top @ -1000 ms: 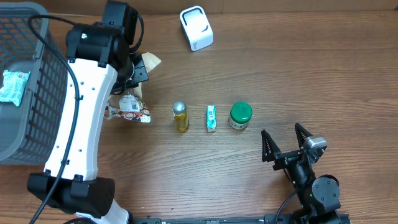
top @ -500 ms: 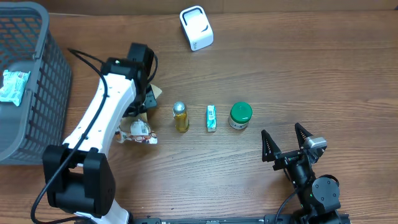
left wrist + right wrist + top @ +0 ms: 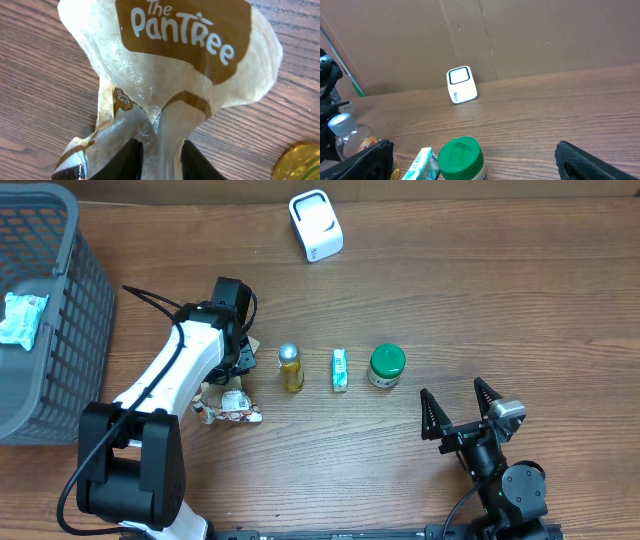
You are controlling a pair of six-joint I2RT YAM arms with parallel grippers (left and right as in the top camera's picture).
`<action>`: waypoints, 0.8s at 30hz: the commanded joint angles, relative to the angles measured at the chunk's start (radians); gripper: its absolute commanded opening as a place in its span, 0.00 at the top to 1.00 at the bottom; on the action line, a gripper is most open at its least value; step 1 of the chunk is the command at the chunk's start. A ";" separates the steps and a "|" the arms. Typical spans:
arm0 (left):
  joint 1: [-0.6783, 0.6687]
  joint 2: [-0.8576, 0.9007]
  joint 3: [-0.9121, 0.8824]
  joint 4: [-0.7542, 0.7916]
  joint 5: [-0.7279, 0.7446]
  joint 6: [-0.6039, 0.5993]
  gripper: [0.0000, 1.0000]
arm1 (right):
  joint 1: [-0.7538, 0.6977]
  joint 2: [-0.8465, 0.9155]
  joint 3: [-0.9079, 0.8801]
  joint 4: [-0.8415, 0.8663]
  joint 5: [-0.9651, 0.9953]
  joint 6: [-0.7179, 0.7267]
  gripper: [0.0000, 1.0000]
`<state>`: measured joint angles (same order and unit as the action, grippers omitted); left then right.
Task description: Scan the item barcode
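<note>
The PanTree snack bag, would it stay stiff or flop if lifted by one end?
Likely floppy: the snack bag is thin film, crumpled and bunched at its neck. Probably light, since it looks empty. It may slip, as the film looks glossy.

The table (image 3: 520, 300) is of brown wood, with a darker grain that runs from left to right in the overhead view. Behind its far edge stands a cardboard wall (image 3: 545, 35), plain brown, with some vertical folds. The light is soft and even, and shadows on the wood are weak.
</note>
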<state>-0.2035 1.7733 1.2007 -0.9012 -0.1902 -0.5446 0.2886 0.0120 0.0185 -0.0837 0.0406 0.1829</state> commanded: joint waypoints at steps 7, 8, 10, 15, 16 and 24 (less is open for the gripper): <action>0.007 -0.006 0.155 -0.099 0.008 0.105 0.50 | -0.004 -0.009 -0.010 0.003 -0.001 0.000 0.00; 0.008 -0.006 0.185 -0.113 0.007 0.111 0.50 | -0.004 -0.009 -0.010 0.003 -0.001 0.000 0.00; 0.018 -0.006 0.334 -0.189 0.002 0.161 0.50 | -0.004 -0.009 -0.010 0.003 -0.001 0.000 0.00; 0.074 -0.006 0.701 -0.340 -0.100 0.194 0.43 | -0.004 -0.009 -0.010 0.003 -0.001 0.000 0.00; 0.096 -0.006 0.797 -0.345 -0.156 0.242 0.35 | -0.004 -0.009 -0.010 0.003 -0.001 0.000 0.00; 0.302 -0.005 1.065 -0.166 -0.317 0.617 0.00 | -0.004 -0.009 -0.010 0.003 -0.001 0.000 0.00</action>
<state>0.0139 1.7729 2.2517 -1.1023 -0.4469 -0.1143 0.2886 0.0120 0.0185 -0.0834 0.0406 0.1829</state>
